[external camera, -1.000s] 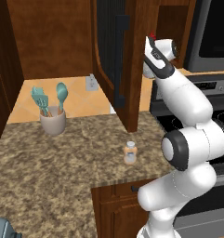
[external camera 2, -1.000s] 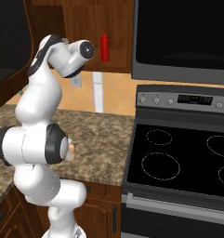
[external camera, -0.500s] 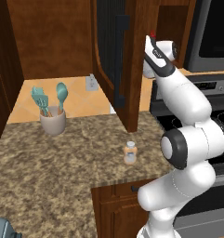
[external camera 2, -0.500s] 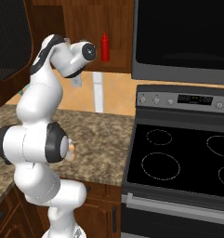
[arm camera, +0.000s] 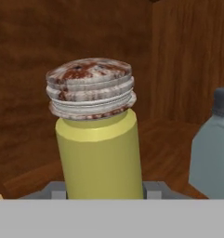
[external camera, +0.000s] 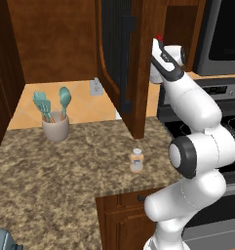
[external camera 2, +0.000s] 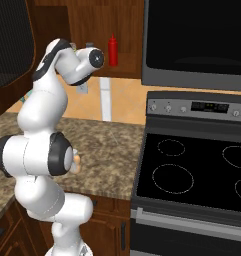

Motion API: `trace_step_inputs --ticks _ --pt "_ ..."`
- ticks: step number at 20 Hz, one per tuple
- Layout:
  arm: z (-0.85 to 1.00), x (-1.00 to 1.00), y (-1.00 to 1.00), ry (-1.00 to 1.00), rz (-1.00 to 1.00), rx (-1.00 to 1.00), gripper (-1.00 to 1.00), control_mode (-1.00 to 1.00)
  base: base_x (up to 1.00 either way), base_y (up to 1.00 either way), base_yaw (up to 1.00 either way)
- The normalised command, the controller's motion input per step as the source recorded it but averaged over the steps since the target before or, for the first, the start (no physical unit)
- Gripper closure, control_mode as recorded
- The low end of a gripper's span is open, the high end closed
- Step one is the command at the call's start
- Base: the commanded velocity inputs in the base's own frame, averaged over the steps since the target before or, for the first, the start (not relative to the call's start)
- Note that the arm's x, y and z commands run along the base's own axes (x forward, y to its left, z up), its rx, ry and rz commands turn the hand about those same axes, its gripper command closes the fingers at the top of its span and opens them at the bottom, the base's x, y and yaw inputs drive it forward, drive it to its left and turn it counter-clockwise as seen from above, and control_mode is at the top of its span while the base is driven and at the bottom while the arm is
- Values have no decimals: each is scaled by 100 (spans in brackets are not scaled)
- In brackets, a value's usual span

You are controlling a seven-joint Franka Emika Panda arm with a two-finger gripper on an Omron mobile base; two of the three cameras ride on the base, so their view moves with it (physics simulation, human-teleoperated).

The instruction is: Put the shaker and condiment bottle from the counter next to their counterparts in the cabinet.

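**Yellow shaker held at the cabinet, condiment bottle left on the counter**

Far down and left of the claw (external camera: 156,45), in the left base view: utensil crock (external camera: 55,129) on the speckled counter (external camera: 50,171), well apart. Nearer, still low and left: small condiment bottle standing upright near the counter edge, untouched. Directly left of the raised claw: open cabinet door (external camera: 133,63) with its dark vertical handle (external camera: 126,63).

At the claw itself, hand view: clamped on a yellow shaker with a mottled ridged cap (arm camera: 90,86), long axis upright along the fingers. Wooden shelf (arm camera: 164,139) and cabinet back just beyond it. Right of the held shaker, close beside but apart: a grey-blue bottle (arm camera: 213,148) with a dark cap, upright.

Right base view: slim red squeeze bottle (external camera 2: 112,51) upright on the cabinet shelf, just right of the wrist.

Judged: shaker placement under way; next move likely a short push inward and down, setting the shaker upright beside the neighbours without knocking them. Condiment bottle trip not yet done.
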Motion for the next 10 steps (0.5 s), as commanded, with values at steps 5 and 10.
trace_step_inputs --ticks 5,10 --pt "0 6 0 0 0 0 100 -100 0 0 0" --pt "0 12 0 0 0 0 100 -100 0 0 0"
